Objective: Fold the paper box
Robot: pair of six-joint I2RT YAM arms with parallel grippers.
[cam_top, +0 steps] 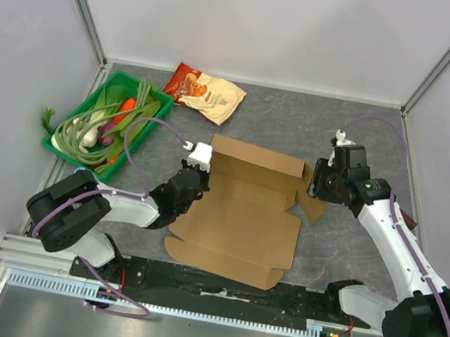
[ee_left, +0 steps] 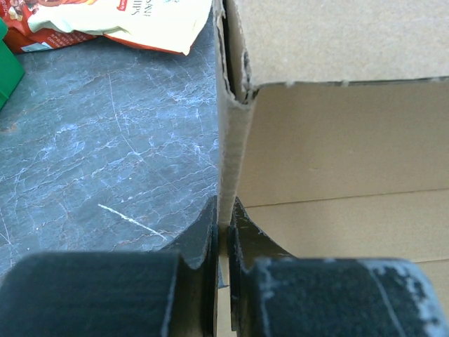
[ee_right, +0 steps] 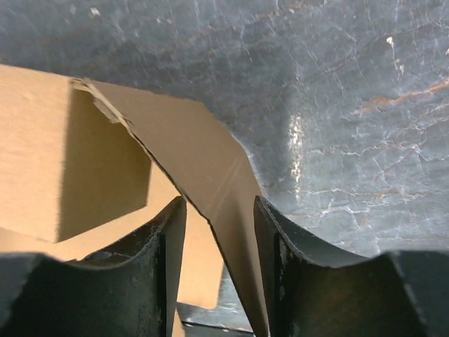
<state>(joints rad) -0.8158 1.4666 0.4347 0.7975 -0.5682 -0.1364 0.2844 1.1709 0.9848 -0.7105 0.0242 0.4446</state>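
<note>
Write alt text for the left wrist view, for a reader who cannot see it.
The left gripper, jaws shut, pinches an upright wall of the brown paper box, seen edge-on at centre, with the box's inside filling the right half. Left of it lies the grey marbled table, with a cream-and-red snack bag at the top left.

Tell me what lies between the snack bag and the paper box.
Only bare table separates the snack bag from the paper box, in the top view.
</note>
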